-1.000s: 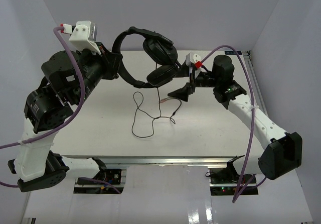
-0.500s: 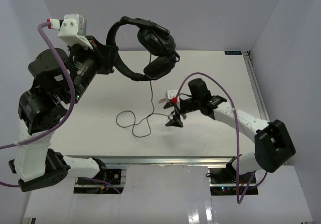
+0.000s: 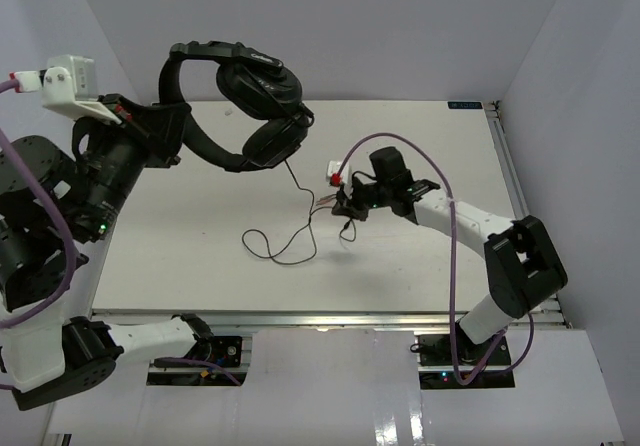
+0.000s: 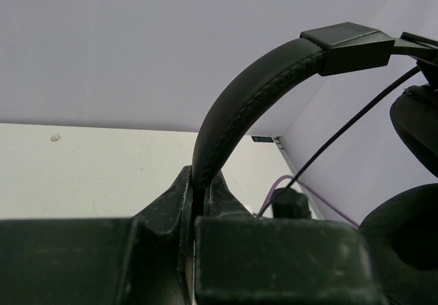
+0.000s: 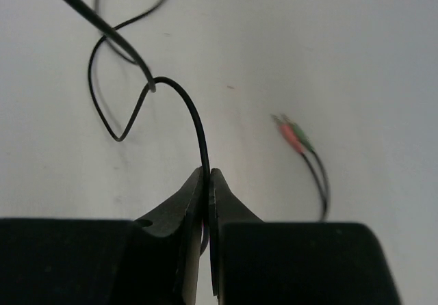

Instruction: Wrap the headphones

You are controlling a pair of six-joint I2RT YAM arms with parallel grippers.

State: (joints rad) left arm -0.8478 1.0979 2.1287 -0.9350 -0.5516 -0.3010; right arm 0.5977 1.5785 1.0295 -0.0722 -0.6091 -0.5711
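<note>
Item: headphones (image 3: 262, 88), held aloft over the far left of the table (image 3: 180, 236), headband clamped in your left gripper (image 4: 200, 183). The cord (image 5: 200, 130) is pinched in your right gripper (image 5: 207, 176), low near table centre. Risk: the thin cord may slip from the pads, or pull taut if you part the arms. Left arm raised high; right arm reaching inward, low.

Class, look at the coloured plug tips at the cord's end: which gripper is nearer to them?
Right. The right gripper pinches the cord close beside the plug tips; the left gripper clamps the headband, raised well away.
</note>
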